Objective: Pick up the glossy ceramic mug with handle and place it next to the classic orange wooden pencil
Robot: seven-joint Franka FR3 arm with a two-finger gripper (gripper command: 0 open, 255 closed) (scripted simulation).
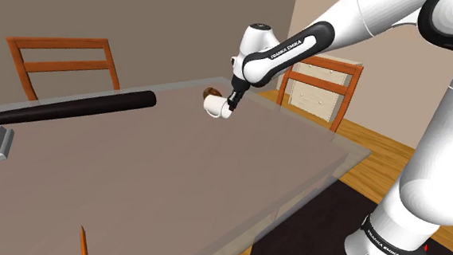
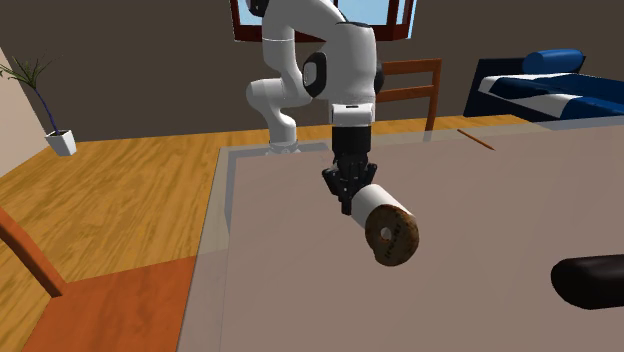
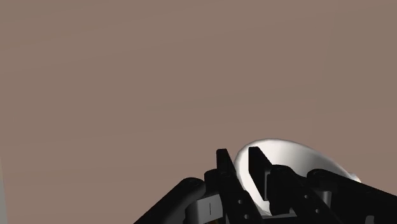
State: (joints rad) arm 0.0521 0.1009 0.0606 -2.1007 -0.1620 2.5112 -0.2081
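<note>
Shoulder view: one white mug (image 1: 215, 106) is held clamped by the gripper (image 1: 228, 104), tipped on its side over the far part of the desk (image 1: 214, 178). One orange pencil (image 1: 83, 242) is seen on the desk at that view's lower edge, well apart from the mug. One long black cylinder (image 1: 74, 107) and two wooden chairs (image 1: 61, 58) are counted.

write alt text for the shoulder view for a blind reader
A white robot arm reaches in from the right and its black tool grips a white mug, tipped sideways, at the far side of a brown table. A long black cylinder lies to the left, and an orange pencil at the near edge.
</note>
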